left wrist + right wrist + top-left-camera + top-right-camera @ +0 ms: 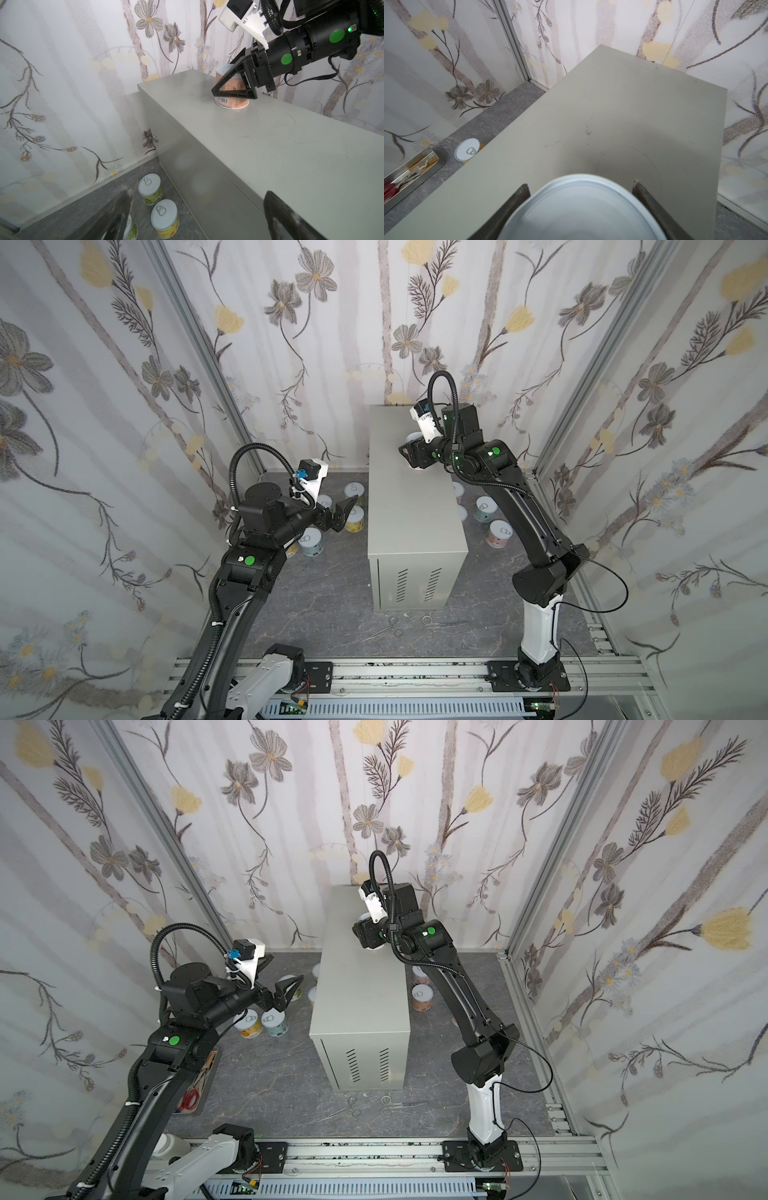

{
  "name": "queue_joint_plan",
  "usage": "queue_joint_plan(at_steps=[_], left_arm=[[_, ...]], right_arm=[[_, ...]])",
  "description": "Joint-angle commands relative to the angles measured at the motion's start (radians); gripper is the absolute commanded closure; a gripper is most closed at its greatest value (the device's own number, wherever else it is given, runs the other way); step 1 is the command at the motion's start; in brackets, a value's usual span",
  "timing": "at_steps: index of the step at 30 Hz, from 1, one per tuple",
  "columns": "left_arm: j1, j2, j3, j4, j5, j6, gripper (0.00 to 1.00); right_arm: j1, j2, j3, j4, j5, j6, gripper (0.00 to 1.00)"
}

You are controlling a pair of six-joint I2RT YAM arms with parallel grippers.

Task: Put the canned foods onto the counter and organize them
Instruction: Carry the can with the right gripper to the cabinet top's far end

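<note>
An orange can (pixel 230 104) is stood upright toward the back of the grey desk (pixel 270 145), silver lid up, barcode showing. It's clamped on both sides by the right fingers (pixel 234 95), probably so it gets set down square. The left fingers (pixel 348 502) are spread wide with nothing held, parked over the cans (pixel 149 187) on the floor (pixel 116 182), likely for the next pick.

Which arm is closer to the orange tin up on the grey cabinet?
Right. The right gripper has its jaws either side of the orange tin on the counter; the left gripper hangs open beside the counter, above floor tins.
</note>
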Motion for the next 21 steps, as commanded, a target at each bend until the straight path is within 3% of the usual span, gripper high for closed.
queue_joint_plan(at_steps=[1, 21], left_arm=[[-0.001, -0.006, 0.000, 0.033, 0.003, 0.015, 0.00], [-0.001, -0.021, -0.025, 0.040, 0.011, -0.005, 0.00]], right_arm=[[-0.009, 0.021, -0.009, -0.034, 0.065, -0.007, 0.31], [-0.060, 0.197, -0.019, 0.366, 0.130, 0.008, 0.32]])
